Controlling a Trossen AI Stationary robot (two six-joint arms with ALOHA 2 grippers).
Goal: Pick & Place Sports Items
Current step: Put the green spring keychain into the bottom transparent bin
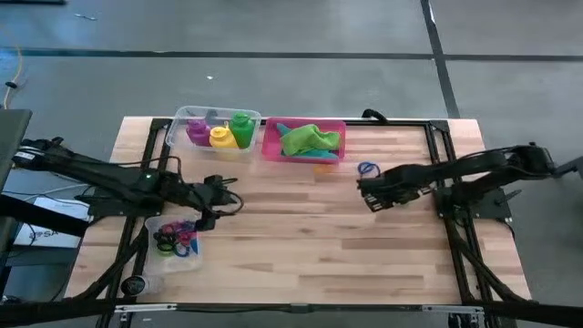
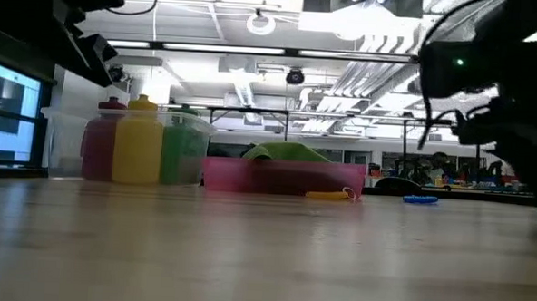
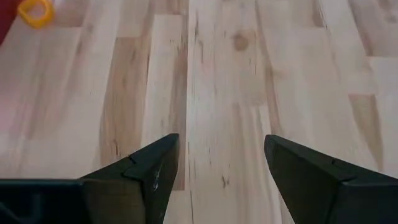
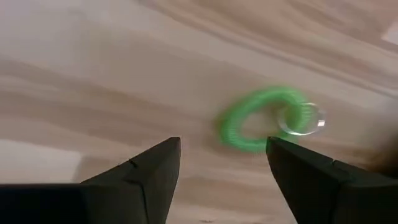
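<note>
Right gripper (image 4: 224, 180) jaws parted, empty, over small green coiled plastic ring (image 4: 258, 119) with clear loop on wooden table (image 4: 93, 93): likely light, springy, skittish; pinch across coil

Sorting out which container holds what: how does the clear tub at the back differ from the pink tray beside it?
The clear tub is see-through and holds upright purple, yellow and green bottles; the pink tray is opaque, lower-walled in the low view, and holds a crumpled green cloth. Both stand side by side at the table's far edge.
</note>
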